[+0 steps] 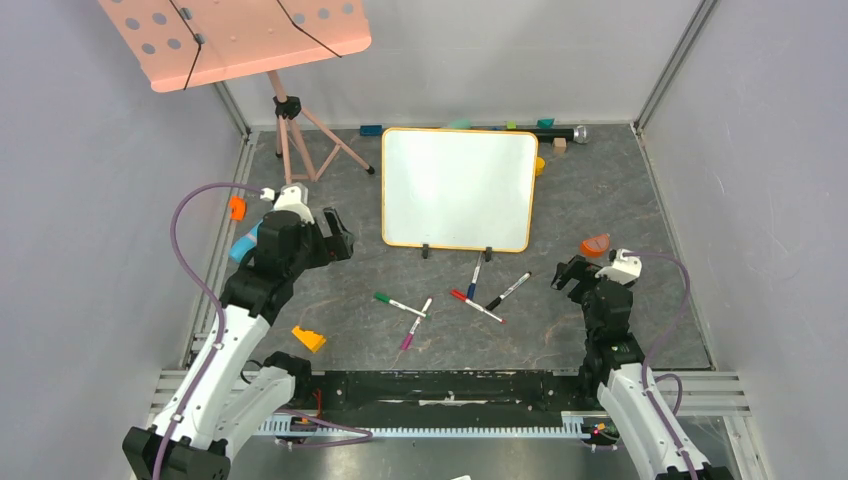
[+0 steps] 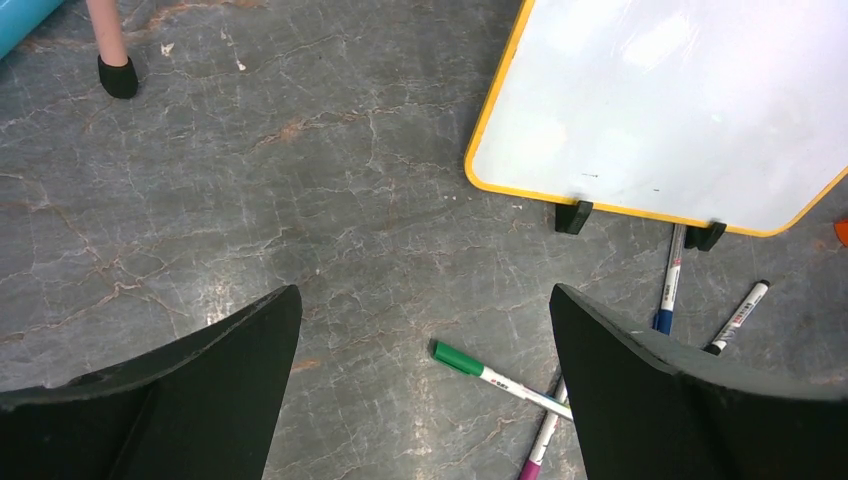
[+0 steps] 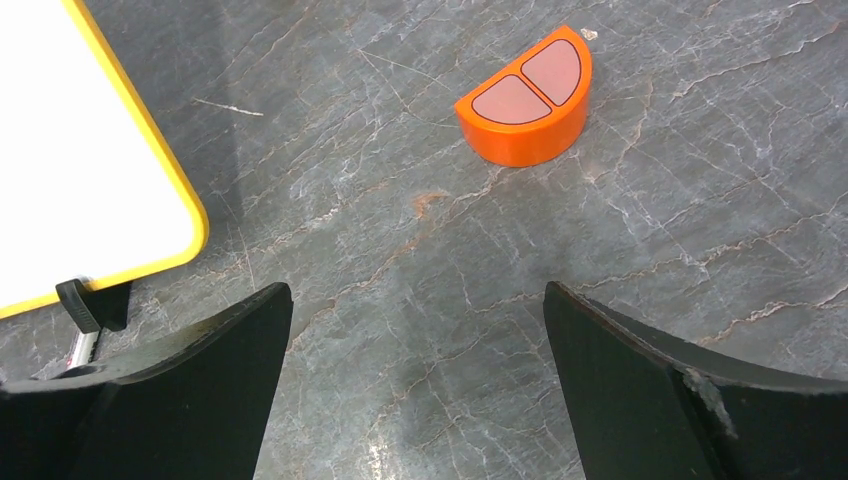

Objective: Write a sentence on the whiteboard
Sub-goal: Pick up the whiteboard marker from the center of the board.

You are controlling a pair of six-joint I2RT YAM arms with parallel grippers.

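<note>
The whiteboard (image 1: 458, 188) stands on two black clip feet at the back middle of the floor, with a yellow rim. Its face is blank white, and no sentence shows on it. Its lower edge appears in the left wrist view (image 2: 660, 100) and a corner in the right wrist view (image 3: 70, 150). Several markers lie in front of it: green (image 1: 398, 304) (image 2: 490, 375), magenta (image 1: 416, 325), red (image 1: 476, 305), black (image 1: 508, 291), blue (image 1: 475, 278) (image 2: 668, 280). My left gripper (image 1: 338, 235) (image 2: 425, 290) hangs open left of the board, empty. My right gripper (image 1: 568, 272) (image 3: 415, 287) is open and empty, right of the markers.
A pink perforated music stand (image 1: 240, 35) on a tripod (image 1: 300, 140) stands at the back left. An orange half-round block (image 1: 596, 244) (image 3: 525, 95) lies by my right gripper. A yellow wedge (image 1: 308, 338) sits near the left arm. Small toys (image 1: 510, 127) line the back wall.
</note>
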